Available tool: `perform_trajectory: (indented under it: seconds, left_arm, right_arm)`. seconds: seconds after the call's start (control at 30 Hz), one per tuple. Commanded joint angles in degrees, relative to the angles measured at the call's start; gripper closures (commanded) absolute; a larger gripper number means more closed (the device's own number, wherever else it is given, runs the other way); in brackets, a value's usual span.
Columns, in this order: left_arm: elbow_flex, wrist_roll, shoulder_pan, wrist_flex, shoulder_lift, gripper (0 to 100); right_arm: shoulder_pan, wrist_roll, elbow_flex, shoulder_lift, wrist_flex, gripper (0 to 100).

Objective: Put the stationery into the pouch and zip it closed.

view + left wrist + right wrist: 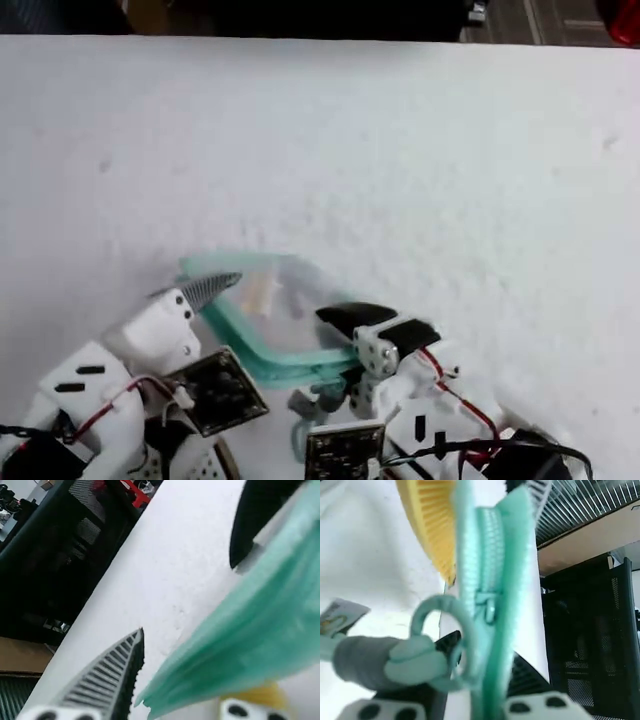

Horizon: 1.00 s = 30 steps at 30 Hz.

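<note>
A: What lies on the table [420, 150]?
B: The pouch [262, 305], its teal edge between the spread jaws of the left gripper [215, 290]; the right gripper [348, 322], hold unclear, faces the zip pull [487, 607].
A: The risk?
B: Unclamped, the pouch probably slides when the zip is tugged.

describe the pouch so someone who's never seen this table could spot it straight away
On the white table, look at the middle of the near edge. The pouch lies there between the left end effector and the right end effector. Its see-through body and mint-green zipper band set it apart from the plain white surface and the grey and black end effectors.
</note>
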Motion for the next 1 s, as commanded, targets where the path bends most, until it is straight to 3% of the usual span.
perform_trajectory:
  seconds: [0.0,0.33,0.4,0.57,0.83,0.97]
  left_arm:
    - [-1.6,-4.7,0.9,2.3,1.5,81]
    - [-1.4,1.6,12.0,2.4,1.5,82]
    - [-1.4,1.9,12.2,2.4,1.5,83]
    - [-1.4,2.0,12.4,1.6,1.5,98]
    - [-1.5,12.9,12.4,-1.4,1.5,98]
    - [-1.3,18.0,12.4,-2.5,1.5,98]
  right_arm:
    - [0.0,0.6,-3.8,-0.2,-2.8,98.1]
    - [0.0,0.2,-3.4,-0.1,-2.6,98.1]
    - [0.0,0.2,-3.4,-0.1,-2.6,98.1]
    - [0.0,0.2,-3.4,-0.2,-2.7,98.1]
    - [0.0,0.2,-3.4,-0.2,-2.6,97.9]
    - [0.1,-1.7,-3.4,-0.7,-2.4,88.2]
